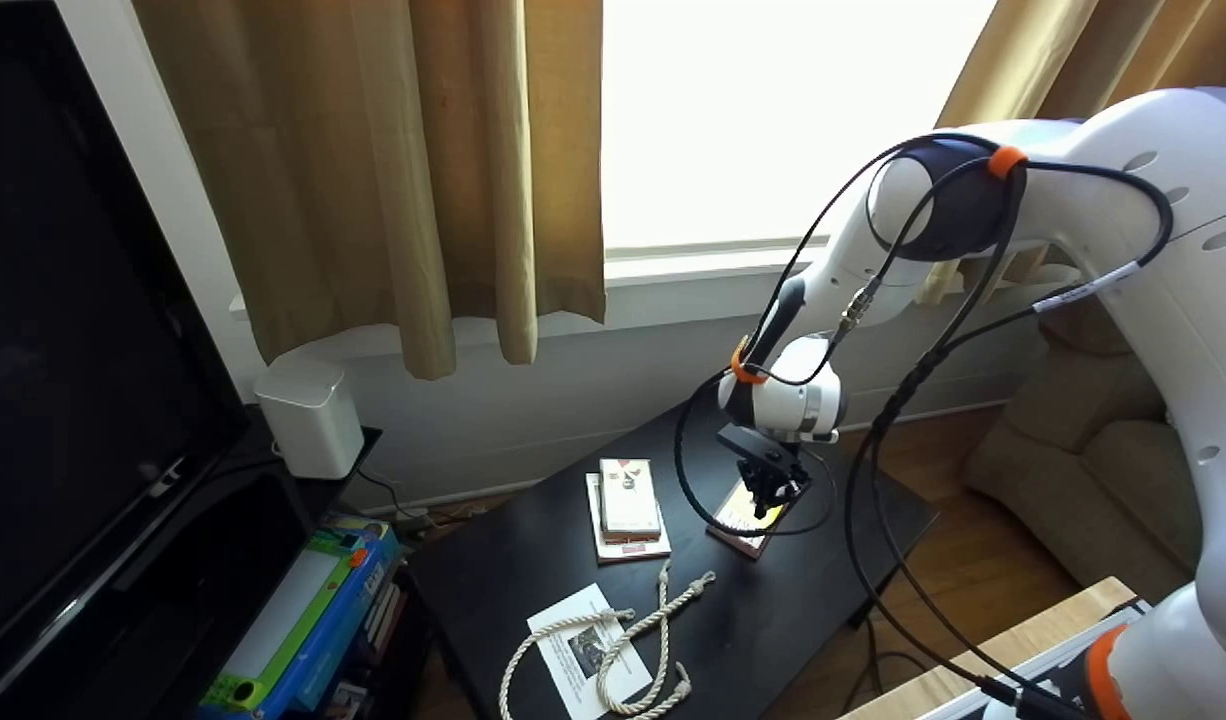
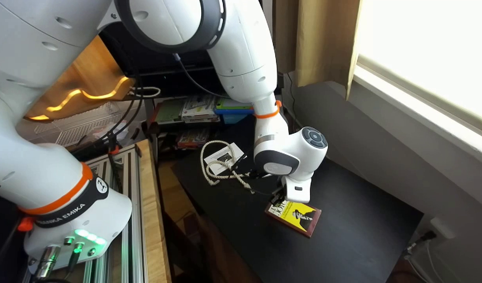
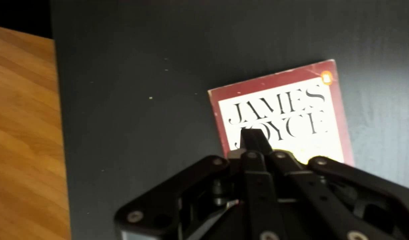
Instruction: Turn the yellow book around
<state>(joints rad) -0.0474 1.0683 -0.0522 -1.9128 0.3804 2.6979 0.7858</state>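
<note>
The yellow book point(image 1: 739, 508) lies flat on the black table point(image 1: 513, 560). It has a dark red border, a white title panel reading "James Joyce" and a yellow cover with a dark figure, plain in an exterior view point(image 2: 298, 216). In the wrist view the title end of the book point(image 3: 281, 96) lies at a slant; the rest is hidden by the fingers. My gripper point(image 3: 254, 136) is shut with nothing between its fingers. It points down above the book, over the title's lower left. It also shows in both exterior views point(image 1: 760, 508) point(image 2: 278, 197); it does not touch the cover.
Two stacked cream books point(image 1: 628, 500) lie beside the yellow book. A white rope point(image 1: 663, 640) lies over a printed sheet point(image 1: 565, 612). The arm's black cable loops round the gripper. The table edge and wooden floor point(image 3: 24, 140) show in the wrist view.
</note>
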